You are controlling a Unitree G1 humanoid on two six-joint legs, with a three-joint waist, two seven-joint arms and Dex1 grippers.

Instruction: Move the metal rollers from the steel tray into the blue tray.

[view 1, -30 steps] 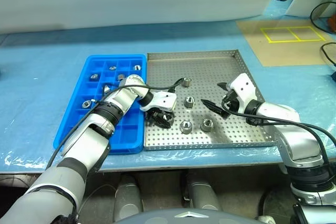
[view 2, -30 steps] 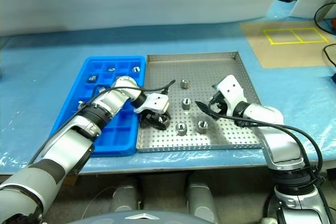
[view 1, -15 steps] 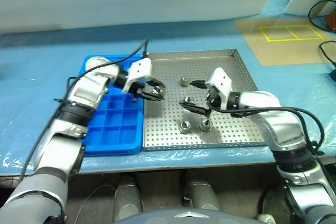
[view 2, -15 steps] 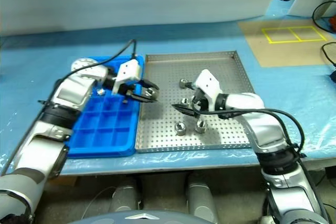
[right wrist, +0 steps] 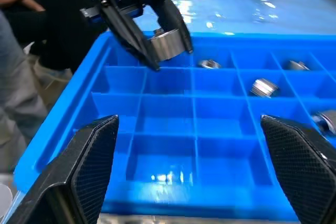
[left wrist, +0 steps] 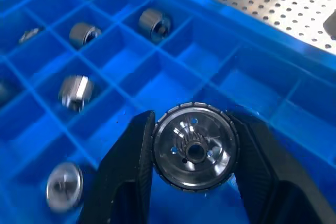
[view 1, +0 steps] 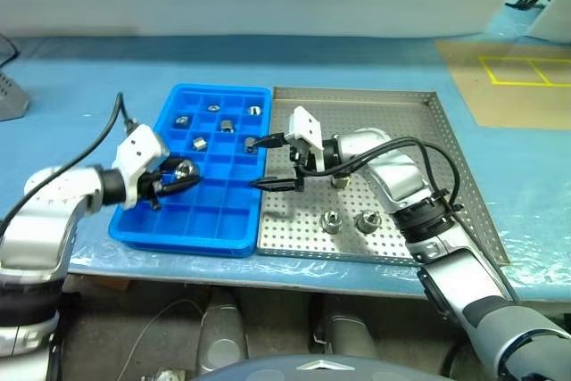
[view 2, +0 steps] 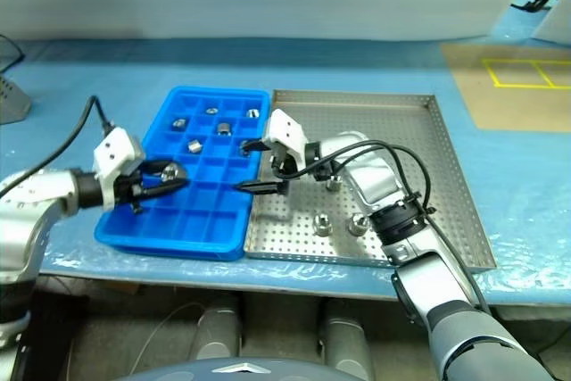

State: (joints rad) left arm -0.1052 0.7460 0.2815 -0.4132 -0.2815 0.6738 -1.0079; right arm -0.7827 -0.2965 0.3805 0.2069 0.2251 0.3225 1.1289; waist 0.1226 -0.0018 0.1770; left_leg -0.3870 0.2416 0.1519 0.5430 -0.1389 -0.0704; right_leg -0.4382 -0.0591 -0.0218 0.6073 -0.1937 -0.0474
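Since a second ago, my left gripper [view 1: 178,176] has carried a roller [left wrist: 193,148] off the steel tray [view 1: 401,211] and now holds it above the blue tray [view 1: 210,220], over the compartments on that tray's left side; my right gripper [view 1: 272,162] has swung across the steel tray toward its left rim. I read the left fingers [left wrist: 131,166] as pinching the roller by its ribbed rim, one black finger on each side, with the roller's hollow end facing the wrist camera. I cannot tell which compartment lies directly under it. The right gripper hangs with its jaws spread wide and nothing between them, pointing left across the seam where the two trays meet; its fingertips [right wrist: 89,166] frame the blue grid in the right wrist view, where the left gripper and its roller show at the far side of the tray. Six rollers [view 1: 223,124] already lie in compartments at the far end of the blue tray, each in its own cell. Two more rollers [view 1: 332,220] stand side by side near the front of the steel tray, and another [view 1: 341,181] sits just beside the right wrist.
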